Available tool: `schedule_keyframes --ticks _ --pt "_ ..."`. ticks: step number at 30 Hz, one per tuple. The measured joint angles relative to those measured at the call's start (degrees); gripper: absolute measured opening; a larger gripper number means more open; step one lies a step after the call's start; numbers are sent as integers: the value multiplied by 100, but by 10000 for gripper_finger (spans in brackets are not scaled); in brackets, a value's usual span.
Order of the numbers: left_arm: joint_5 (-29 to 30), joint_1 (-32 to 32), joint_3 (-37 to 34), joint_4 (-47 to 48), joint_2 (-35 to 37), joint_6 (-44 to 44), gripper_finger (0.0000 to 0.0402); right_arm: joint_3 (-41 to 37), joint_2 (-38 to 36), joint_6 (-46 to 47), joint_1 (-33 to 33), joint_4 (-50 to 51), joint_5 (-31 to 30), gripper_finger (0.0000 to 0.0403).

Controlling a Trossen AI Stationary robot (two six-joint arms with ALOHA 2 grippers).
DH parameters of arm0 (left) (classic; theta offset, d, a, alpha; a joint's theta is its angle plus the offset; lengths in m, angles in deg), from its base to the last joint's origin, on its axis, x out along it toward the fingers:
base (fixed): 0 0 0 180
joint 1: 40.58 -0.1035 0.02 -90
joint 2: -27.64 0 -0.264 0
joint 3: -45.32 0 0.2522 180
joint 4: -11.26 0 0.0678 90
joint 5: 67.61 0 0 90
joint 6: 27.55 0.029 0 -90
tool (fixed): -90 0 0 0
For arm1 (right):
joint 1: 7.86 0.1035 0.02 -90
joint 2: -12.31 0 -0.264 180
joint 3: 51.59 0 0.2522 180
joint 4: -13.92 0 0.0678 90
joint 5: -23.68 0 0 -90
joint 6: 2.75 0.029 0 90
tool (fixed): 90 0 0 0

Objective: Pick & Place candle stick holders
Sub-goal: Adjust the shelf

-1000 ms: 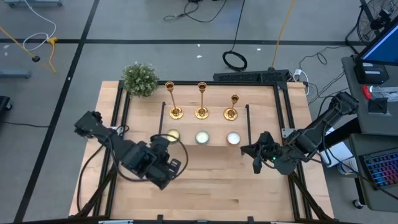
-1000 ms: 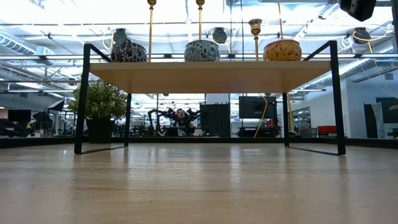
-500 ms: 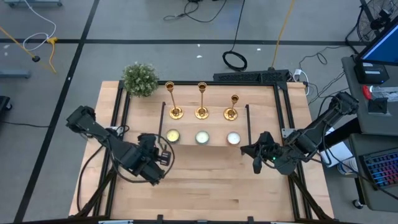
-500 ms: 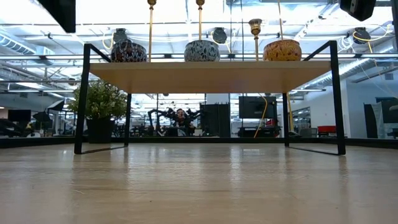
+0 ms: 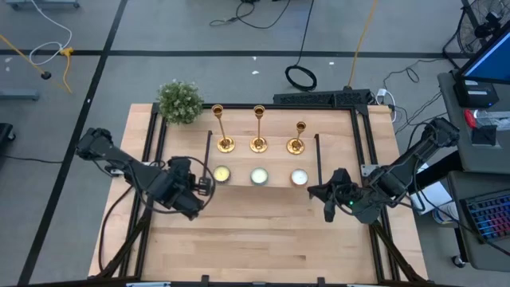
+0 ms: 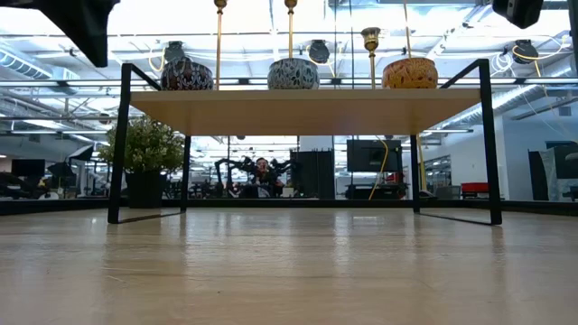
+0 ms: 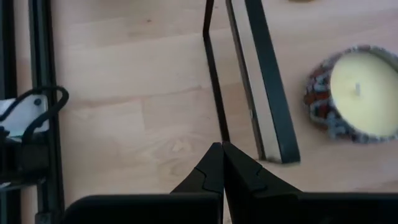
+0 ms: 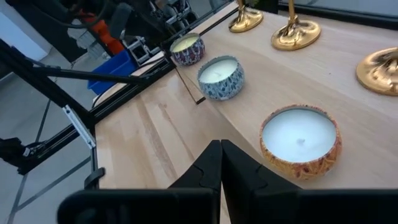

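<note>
Holding wax: three candle tins (image 5: pixel 259 176).

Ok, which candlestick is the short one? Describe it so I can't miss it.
Find the wooden shelf mid-table; three gold candlesticks stand along its back edge. Take the one farthest from the potted plant, behind the orange-patterned candle: its stem is clearly shorter than the other two.

Left gripper (image 5: pixel 201 182) nearer shelf (image 5: pixel 263 159)
</note>
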State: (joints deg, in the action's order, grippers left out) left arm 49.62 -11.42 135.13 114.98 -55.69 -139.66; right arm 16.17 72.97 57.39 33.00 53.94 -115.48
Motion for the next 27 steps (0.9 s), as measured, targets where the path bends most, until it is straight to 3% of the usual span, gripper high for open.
schedule_keyframes --ticks 27 --pt "-28 -768 -4 -1059 -7 1547 0 0 0 -250 -4 -290 -55 0"
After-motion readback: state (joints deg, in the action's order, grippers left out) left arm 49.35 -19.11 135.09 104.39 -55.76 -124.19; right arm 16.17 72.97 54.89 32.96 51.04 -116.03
